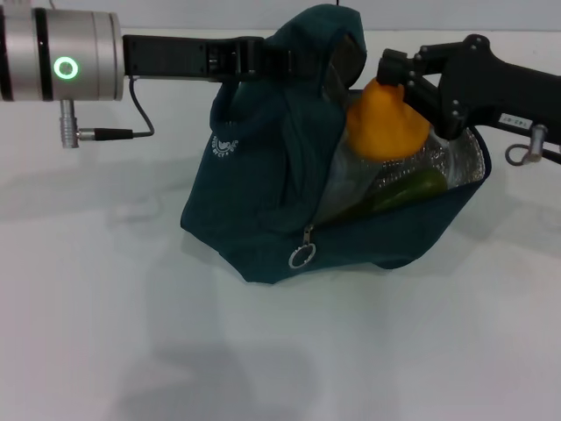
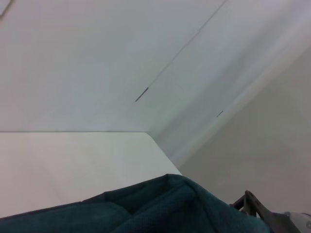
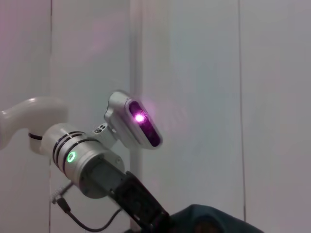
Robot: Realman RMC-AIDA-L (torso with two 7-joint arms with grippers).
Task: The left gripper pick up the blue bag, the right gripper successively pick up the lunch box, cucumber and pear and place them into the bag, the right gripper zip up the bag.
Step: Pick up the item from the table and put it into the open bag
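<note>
Left hand [image 1: 263, 60]: reaches in level from the left, black fingers pinched on the upper left edge of the blue bag [image 1: 263, 175], holding that side up. Silver wrist shows a lit green ring.

Blue bag: middle of the white table [image 1: 105, 307], bottom resting on the surface, mouth gaping toward the right, silver foil lining exposed. Zipper undone; ring pull [image 1: 301, 256] hangs at the front lower edge. White round logo on the left face.

Inside the mouth: cucumber [image 1: 412, 187] lies low against the lining. Lunch box not clearly made out.

Pear [image 1: 386, 123]: yellow-orange, at the top of the opening, above the cucumber.

Right hand [image 1: 405, 83]: comes in from the right, fingers clamped on the pear's upper part, just over the bag mouth.
</note>
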